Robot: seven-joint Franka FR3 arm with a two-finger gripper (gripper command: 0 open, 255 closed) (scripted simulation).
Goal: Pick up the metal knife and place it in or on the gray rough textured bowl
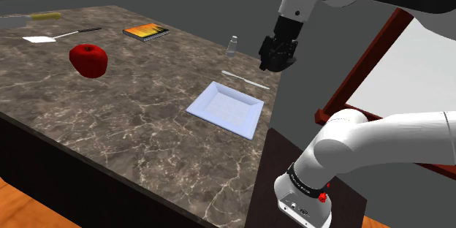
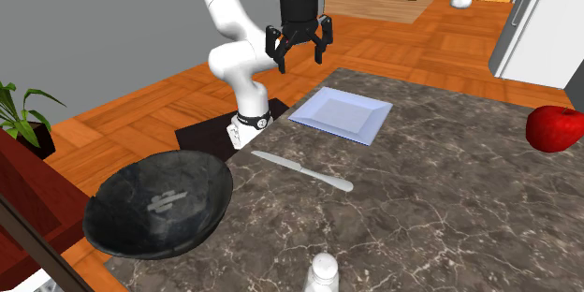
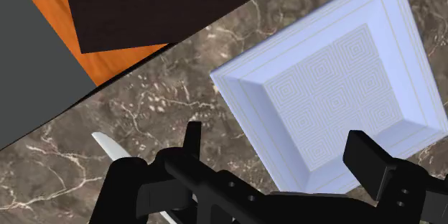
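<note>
You see the end effector (image 2: 300, 56) wide open and empty above the table (image 2: 449, 206), the knife (image 2: 301, 170) lying between plate (image 2: 342, 114) and bowl (image 2: 159, 204).

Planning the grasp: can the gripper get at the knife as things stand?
Probably yes: the knife lies flat on the counter, clear of plate and bowl, with the open gripper hanging nearby.

In the shoulder view, a red apple (image 1: 88, 59) lay at ten o'clock from the square plate (image 1: 225, 108), a shaker (image 1: 232, 45) at twelve.
</note>
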